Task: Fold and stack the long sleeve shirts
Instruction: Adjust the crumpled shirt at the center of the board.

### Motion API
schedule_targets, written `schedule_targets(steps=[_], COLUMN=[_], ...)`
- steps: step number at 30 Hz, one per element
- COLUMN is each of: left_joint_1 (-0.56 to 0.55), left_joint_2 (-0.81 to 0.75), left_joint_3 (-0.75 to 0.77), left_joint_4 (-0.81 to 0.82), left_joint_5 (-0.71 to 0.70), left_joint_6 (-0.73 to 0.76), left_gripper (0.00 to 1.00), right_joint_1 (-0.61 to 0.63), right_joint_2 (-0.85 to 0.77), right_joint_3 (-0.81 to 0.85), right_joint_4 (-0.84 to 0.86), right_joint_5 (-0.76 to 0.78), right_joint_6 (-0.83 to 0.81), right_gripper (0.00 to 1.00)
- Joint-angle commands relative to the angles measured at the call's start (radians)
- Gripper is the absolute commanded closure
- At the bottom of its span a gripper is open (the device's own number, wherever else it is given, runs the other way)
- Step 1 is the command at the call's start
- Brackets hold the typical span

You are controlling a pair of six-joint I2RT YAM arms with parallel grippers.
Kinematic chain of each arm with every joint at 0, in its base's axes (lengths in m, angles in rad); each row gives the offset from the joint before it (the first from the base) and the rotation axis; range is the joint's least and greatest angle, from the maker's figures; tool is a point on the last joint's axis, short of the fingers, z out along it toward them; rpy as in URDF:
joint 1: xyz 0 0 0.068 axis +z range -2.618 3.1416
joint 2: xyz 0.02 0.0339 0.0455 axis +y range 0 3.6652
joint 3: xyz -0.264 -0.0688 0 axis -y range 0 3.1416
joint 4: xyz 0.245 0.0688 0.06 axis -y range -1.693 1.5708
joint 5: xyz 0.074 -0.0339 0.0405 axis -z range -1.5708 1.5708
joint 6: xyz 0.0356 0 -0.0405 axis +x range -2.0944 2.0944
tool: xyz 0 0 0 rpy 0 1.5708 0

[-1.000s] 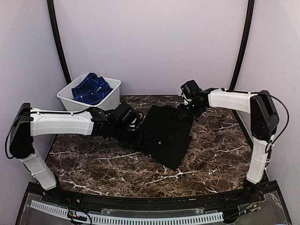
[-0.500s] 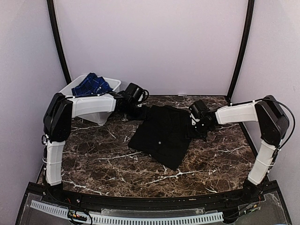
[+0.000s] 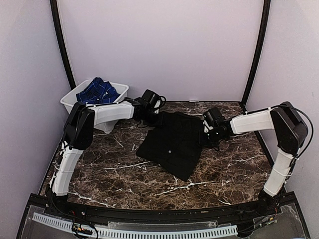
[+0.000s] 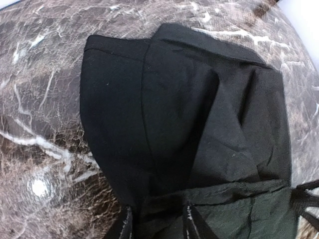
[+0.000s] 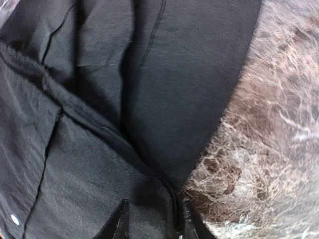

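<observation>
The black long sleeve shirt (image 3: 172, 142) lies partly folded in the middle of the marble table, one white button showing. My left gripper (image 3: 155, 114) is at its far left corner. In the left wrist view the fingers (image 4: 124, 225) are still apart at the black shirt's edge, so the left gripper (image 4: 158, 224) is closing but not yet shut on it. My right gripper (image 3: 206, 133) is at the shirt's right edge. The right wrist view shows this gripper (image 5: 152, 219) still partly open, closing around the edge of the black shirt (image 5: 149, 74). The blue checked shirt (image 3: 97, 92) lies crumpled in the tub.
A white plastic tub (image 3: 123, 92) stands at the back left corner, beside the left arm. Bare marble table (image 3: 109, 169) shows in front of and to both sides of the black shirt. Purple walls close in the back and both sides.
The left arm swung from the shirt's left side to its far left corner. The right gripper dropped from the far right corner to the right edge. Both jaws narrowed onto the cloth.
</observation>
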Motion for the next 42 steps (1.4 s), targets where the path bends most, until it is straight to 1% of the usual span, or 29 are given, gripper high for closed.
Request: schedule_targets(steps=[1,2,3,4,6,9,11,13,15,16,20,22,24,25,26,27,28,29,30,31,32,33,34,36,38,39,40,41,42], left_joint_1=[0.002,0.0,0.001,0.0,0.0,0.0,0.0,0.0,0.0,0.0,0.0,-0.001,-0.011,-0.022,-0.039,-0.047,-0.074,-0.092,-0.13,-0.15,-0.185,-0.202,-0.233,-0.277,-0.294,-0.296,-0.297,-0.297,-0.298], left_joint_2=[-0.018,-0.024,-0.027,-0.031,-0.039,-0.068,-0.091,-0.106,-0.114,-0.118,-0.173,-0.237,-0.332,-0.413,-0.503,-0.546,-0.638,-0.687,-0.775,-0.82,-0.901,-0.937,-1.007,-1.099,-1.167,-1.186,-1.214,-1.226,-1.241], left_joint_3=[0.056,0.058,0.058,0.058,0.056,0.045,0.025,0.007,0.002,0.001,-0.047,-0.119,-0.235,-0.338,-0.393,-0.505,-0.559,-0.672,-0.723,-0.829,-0.928,-0.973,-1.061,-1.16,-1.225,-1.236,-1.25,-1.251,-1.245], left_joint_4=[-0.026,-0.028,-0.029,-0.03,-0.035,-0.041,-0.034,-0.026,-0.033,-0.037,-0.054,-0.046,-0.024,-0.004,0.008,0.022,0.026,0.027,0.024,0.011,-0.009,-0.02,-0.045,-0.103,-0.163,-0.184,-0.214,-0.225,-0.247], left_joint_5=[0.032,0.035,0.038,0.04,0.043,0.038,0.037,0.039,0.038,0.039,0.066,0.091,0.107,0.117,0.124,0.138,0.142,0.141,0.135,0.125,0.126,0.135,0.138,0.112,0.088,0.078,0.061,0.056,0.04], left_joint_6=[0.008,0.009,0.01,0.012,0.013,0.013,0.015,0.017,0.019,0.018,0.003,-0.014,-0.034,-0.049,-0.059,-0.082,-0.094,-0.118,-0.131,-0.164,-0.185,-0.235,-0.262,-0.33,-0.382,-0.401,-0.41,-0.412,-0.413], left_gripper=[0.77,0.8,0.86,0.89,0.97,0.99,0.99,0.97,0.97,1.0,1.0,1.0,1.0,1.0,1.0,1.0,1.0,1.0,1.0,1.0,1.0,1.0,1.0,1.0,0.97,0.95,0.87,0.81,0.65], right_joint_1=[-0.005,-0.004,-0.003,-0.003,-0.001,0.018,0.029,0.04,0.055,0.064,0.131,0.169,0.216,0.244,0.281,0.316,0.353,0.394,0.442,0.488,0.541,0.593,0.645,0.742,0.807,0.817,0.82,0.82,0.82], right_joint_2=[-0.038,-0.043,-0.049,-0.053,-0.061,-0.08,-0.091,-0.104,-0.111,-0.114,-0.14,-0.163,-0.197,-0.215,-0.235,-0.256,-0.278,-0.3,-0.328,-0.344,-0.356,-0.361,-0.362,-0.356,-0.346,-0.347,-0.354,-0.367,-0.382], right_joint_3=[-0.001,0.003,0.005,0.009,0.022,0.046,0.059,0.071,0.092,0.104,0.151,0.161,0.157,0.15,0.142,0.128,0.114,0.092,0.068,0.041,0.014,-0.011,-0.035,-0.069,-0.093,-0.111,-0.126,-0.134,-0.137], right_joint_4=[0.023,0.019,0.014,0.008,-0.01,-0.051,-0.069,-0.084,-0.103,-0.114,-0.161,-0.179,-0.192,-0.198,-0.204,-0.207,-0.209,-0.207,-0.197,-0.188,-0.179,-0.171,-0.165,-0.153,-0.152,-0.151,-0.146,-0.145,-0.153], right_joint_5=[-0.005,-0.001,0.001,0.002,0.007,0.047,0.058,0.071,0.086,0.09,0.11,0.102,0.097,0.093,0.082,0.071,0.067,0.066,0.053,0.035,0.023,0.013,0.007,0.002,0.011,0.014,0.014,0.029,0.052], right_joint_6=[0.007,0.003,0.0,-0.004,-0.012,-0.031,-0.041,-0.053,-0.065,-0.072,-0.1,-0.107,-0.106,-0.101,-0.091,-0.079,-0.064,-0.044,-0.027,-0.007,0.015,0.041,0.066,0.113,0.158,0.179,0.195,0.203,0.211], right_gripper=[0.78,0.82,0.88,0.93,1.0,1.0,1.0,1.0,1.0,1.0,1.0,1.0,1.0,1.0,1.0,1.0,1.0,1.0,1.0,1.0,1.0,1.0,1.0,1.0,1.0,0.96,0.9,0.79,0.66])
